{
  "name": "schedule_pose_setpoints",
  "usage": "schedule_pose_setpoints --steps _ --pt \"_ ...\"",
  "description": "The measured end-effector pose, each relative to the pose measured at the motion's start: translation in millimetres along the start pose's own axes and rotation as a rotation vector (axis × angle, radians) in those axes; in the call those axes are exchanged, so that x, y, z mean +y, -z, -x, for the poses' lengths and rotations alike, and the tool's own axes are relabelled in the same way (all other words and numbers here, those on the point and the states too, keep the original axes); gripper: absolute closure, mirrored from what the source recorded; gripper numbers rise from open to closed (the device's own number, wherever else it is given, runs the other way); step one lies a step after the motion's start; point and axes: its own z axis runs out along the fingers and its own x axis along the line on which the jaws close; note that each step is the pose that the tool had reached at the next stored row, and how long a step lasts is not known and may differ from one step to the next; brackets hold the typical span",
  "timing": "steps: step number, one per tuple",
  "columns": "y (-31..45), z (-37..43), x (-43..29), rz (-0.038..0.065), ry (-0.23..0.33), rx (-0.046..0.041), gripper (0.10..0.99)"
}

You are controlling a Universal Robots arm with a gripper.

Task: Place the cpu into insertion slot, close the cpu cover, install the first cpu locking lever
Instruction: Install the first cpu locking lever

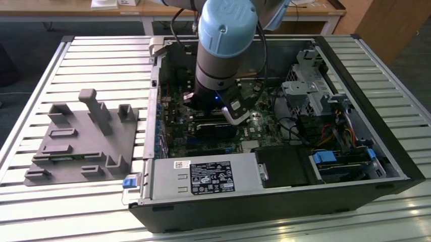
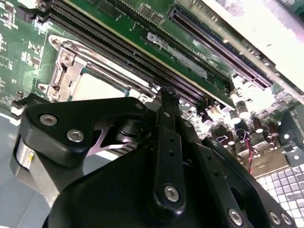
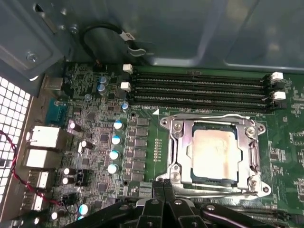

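In the exterior view, a grey holder block point(image 1: 81, 138) sits on the slatted table point(image 1: 40, 212) at the left. Right of it lies the open computer case point(image 1: 269, 201), its power supply carrying a white and black label point(image 1: 210, 177) too small to make out. The arm point(image 1: 225, 45) reaches down over the green board point(image 3: 156, 123). In the first wrist view, the chip point(image 3: 213, 153) lies in its socket point(image 3: 180, 151) with the metal cover point(image 3: 253, 156) shut over it. The gripper point(image 3: 164, 183) sits at the socket's edge, fingers pressed together, holding nothing visible.
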Motion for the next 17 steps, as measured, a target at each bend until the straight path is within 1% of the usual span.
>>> schedule_pose_setpoints --steps 2,4,10,14,17 --pt "-1.1 -0.1 -0.3 0.012 0.0 -0.0007 0.98" --pt "-2.5 -0.1 -0.7 0.019 0.001 -0.0009 0.98" --pt "-6.4 -0.2 -2.0 0.031 0.001 -0.0015 0.98" --pt "-8.4 -0.9 -2.7 0.036 0.002 -0.0014 0.98" --pt "-8.6 -1.0 -2.6 0.037 0.002 -0.0017 0.98"
